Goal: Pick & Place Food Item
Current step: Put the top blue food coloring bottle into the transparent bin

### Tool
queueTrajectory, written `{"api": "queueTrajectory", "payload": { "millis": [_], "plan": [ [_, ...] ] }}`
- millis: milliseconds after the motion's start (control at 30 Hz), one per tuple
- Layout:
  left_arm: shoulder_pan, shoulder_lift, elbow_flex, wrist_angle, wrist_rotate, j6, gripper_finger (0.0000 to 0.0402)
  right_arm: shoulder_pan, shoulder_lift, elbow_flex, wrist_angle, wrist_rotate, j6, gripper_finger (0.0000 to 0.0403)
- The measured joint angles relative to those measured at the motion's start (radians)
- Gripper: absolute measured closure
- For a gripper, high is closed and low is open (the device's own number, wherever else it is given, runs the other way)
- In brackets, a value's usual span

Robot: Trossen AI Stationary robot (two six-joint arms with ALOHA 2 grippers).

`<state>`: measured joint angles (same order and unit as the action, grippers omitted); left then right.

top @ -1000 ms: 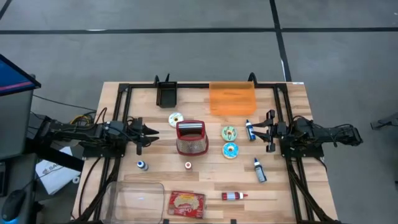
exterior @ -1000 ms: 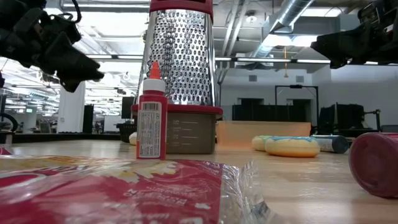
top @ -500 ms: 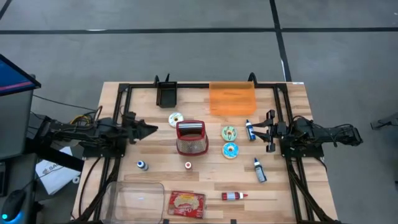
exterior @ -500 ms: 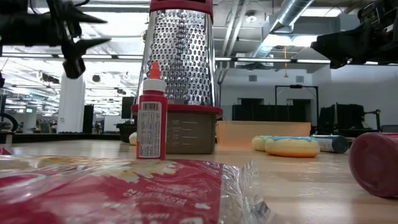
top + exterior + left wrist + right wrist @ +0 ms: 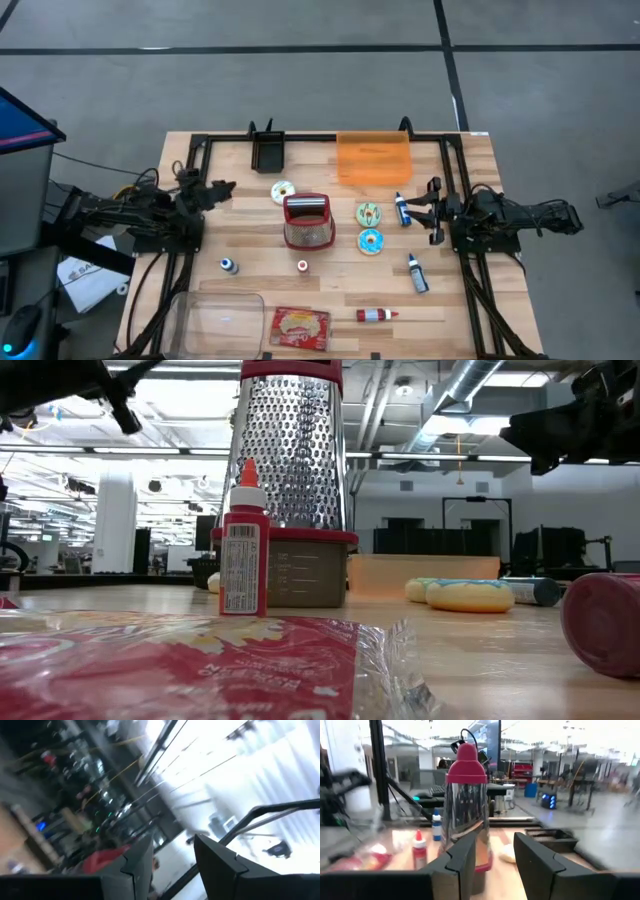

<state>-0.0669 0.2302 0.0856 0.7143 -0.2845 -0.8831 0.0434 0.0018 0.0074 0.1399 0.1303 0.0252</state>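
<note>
L end effector (image 5: 226, 187) raised, empty, R end effector (image 5: 432, 210) idle, doughnut (image 5: 370, 240) on table

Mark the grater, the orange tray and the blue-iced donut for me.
grater (image 5: 308, 222), high view, on its red top.
orange tray (image 5: 374, 159), high view, on its bare floor.
blue-iced donut (image 5: 371, 241), high view, on the icing ring.

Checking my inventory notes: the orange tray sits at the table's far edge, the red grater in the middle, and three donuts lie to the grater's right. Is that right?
Not quite. The high view shows only two donuts to the right of the red grater; the third donut lies on its left, toward the far edge. The orange tray and grater are as you say.
</note>
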Motion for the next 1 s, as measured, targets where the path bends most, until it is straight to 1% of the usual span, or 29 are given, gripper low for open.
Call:
{"api": "queueTrajectory", "payload": {
  "millis": [67,133,300,400,533,667,833,900,967,1000],
  "plan": [
    [0.000,0.000,0.000,0.053,-0.027,0.054,0.0261,0.000,0.000,0.000,0.062,0.000,0.105,0.0277],
    [0.000,0.000,0.000,0.073,-0.045,0.098,0.0261,0.000,0.000,0.000,0.111,0.000,0.184,0.0277],
    [0.000,0.016,0.000,0.068,-0.036,0.116,0.0261,0.000,0.020,0.000,0.258,0.015,0.251,0.0277],
    [0.000,0.041,0.000,0.074,-0.001,0.104,0.0261,0.000,0.022,0.000,0.353,0.094,0.370,0.0277],
    [0.000,0.076,0.000,0.072,0.007,0.060,0.0261,0.000,0.023,0.000,0.420,0.191,0.555,0.0277],
    [0.000,0.113,0.000,0.074,0.033,0.037,0.0261,0.000,0.023,0.000,0.489,0.238,0.760,0.0277],
    [0.000,0.155,0.000,0.129,0.073,0.018,0.0261,0.001,0.024,0.014,0.501,0.221,0.816,0.0277],
    [0.000,0.166,0.000,0.170,0.082,0.042,0.0261,0.005,0.023,0.034,0.504,0.210,0.818,0.0277],
    [0.000,0.170,0.000,0.214,0.098,0.084,0.0261,0.016,0.025,0.068,0.468,0.211,0.808,0.0277],
    [0.000,0.171,0.000,0.233,0.100,0.103,0.0261,0.023,0.031,0.098,0.419,0.218,0.798,0.0277]
  ]
}}
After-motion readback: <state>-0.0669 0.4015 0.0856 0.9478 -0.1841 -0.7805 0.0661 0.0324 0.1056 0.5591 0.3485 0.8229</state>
